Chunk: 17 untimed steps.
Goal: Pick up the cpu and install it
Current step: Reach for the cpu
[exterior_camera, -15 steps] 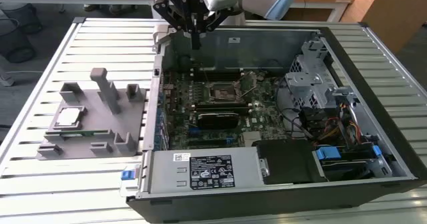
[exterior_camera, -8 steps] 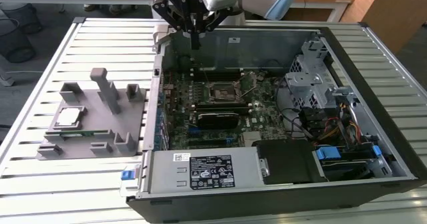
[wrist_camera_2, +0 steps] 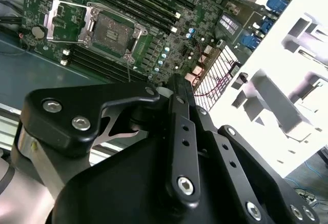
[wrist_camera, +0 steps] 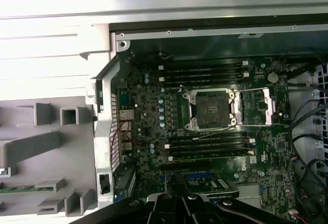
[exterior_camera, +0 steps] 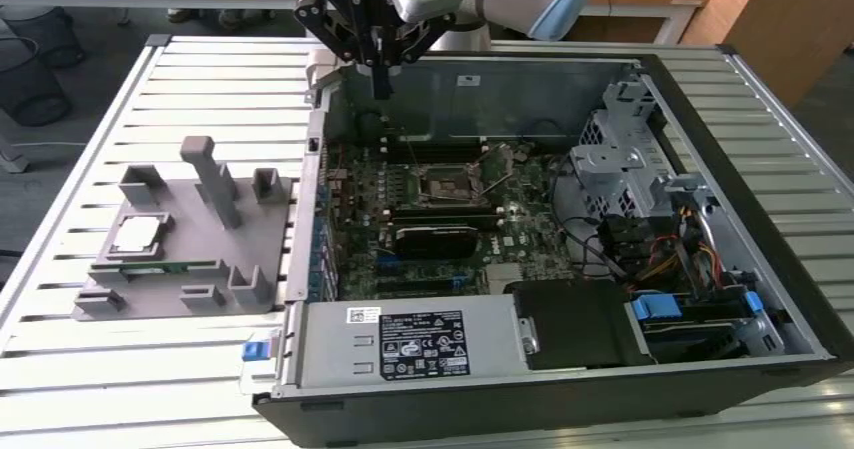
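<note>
1. cpu (exterior_camera: 138, 234) lies flat, shiny side up, in a recess of the grey holder (exterior_camera: 267, 259); the holder rests on the slatted bench (exterior_camera: 200, 79) near the bench edge at the exterior view's left.
2. A thin green memory stick (exterior_camera: 158, 267) lies in the same holder, just beside the cpu on its near side; grey posts stand upright around both.
3. The hand (exterior_camera: 383, 91) hangs in the air above the far wall of the open computer case (exterior_camera: 694, 69), at the case's corner closest to the holder; its fingers are drawn together with nothing between them; it is well apart from the cpu and touches nothing.
4. In the second wrist view the hand (wrist_camera_2: 174, 83) shows as black linkages that narrow to one tip, with the board below it.
5. The case stands on the middle of the bench and reaches toward the edge at the exterior view's right; the motherboard (exterior_camera: 521, 209) lies flat inside it.
6. The socket (exterior_camera: 441, 182) sits on the board between rows of black memory slots; in both wrist views the socket (wrist_camera_2: 110, 29) (wrist_camera: 211, 109) lies uncovered, its metal frame (wrist_camera: 266, 106) swung open beside it.
</note>
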### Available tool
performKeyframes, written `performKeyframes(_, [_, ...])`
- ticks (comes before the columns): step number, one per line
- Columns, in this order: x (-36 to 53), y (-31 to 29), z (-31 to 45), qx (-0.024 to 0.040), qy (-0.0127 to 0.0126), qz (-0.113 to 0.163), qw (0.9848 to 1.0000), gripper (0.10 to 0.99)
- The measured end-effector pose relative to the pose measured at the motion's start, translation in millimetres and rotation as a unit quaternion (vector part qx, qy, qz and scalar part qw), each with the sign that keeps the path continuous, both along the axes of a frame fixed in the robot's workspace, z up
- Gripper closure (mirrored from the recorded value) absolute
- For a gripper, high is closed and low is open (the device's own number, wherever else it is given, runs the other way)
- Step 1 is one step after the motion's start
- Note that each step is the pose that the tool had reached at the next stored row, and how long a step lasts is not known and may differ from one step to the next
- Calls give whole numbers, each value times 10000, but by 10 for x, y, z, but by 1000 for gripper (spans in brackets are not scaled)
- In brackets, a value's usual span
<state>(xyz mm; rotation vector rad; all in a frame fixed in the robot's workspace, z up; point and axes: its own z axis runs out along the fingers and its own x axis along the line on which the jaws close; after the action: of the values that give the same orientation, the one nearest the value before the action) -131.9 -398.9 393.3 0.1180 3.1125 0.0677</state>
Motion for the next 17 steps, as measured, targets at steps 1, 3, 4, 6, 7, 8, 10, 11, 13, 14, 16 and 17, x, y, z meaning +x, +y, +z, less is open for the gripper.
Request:
performKeyframes(1, [-8, 0, 0, 0, 0, 0, 10000, 973])
performKeyframes(3, [-21, 0, 0, 0, 0, 0, 10000, 973])
performKeyframes(4, [-26, 0, 0, 0, 0, 0, 10000, 973])
performKeyframes(6, [-49, 0, 1, -1, 0, 0, 10000, 973])
performKeyframes(7, [-59, 0, 0, 0, 0, 0, 10000, 973])
performKeyframes(8, [-69, 0, 0, -1, 0, 0, 10000, 973])
performKeyframes(10, [-83, 0, 0, 0, 0, 0, 10000, 973])
performKeyframes(11, [-89, 0, 0, 0, 0, 0, 10000, 973])
performKeyframes(13, [-99, 0, 0, 0, 0, 0, 10000, 973])
performKeyframes(14, [-108, 0, 0, -1, 1, 0, 10000, 973])
performKeyframes(16, [-125, 0, 0, 0, 0, 0, 10000, 973])
performKeyframes(17, [-133, 0, -1, 0, 0, 0, 10000, 973])
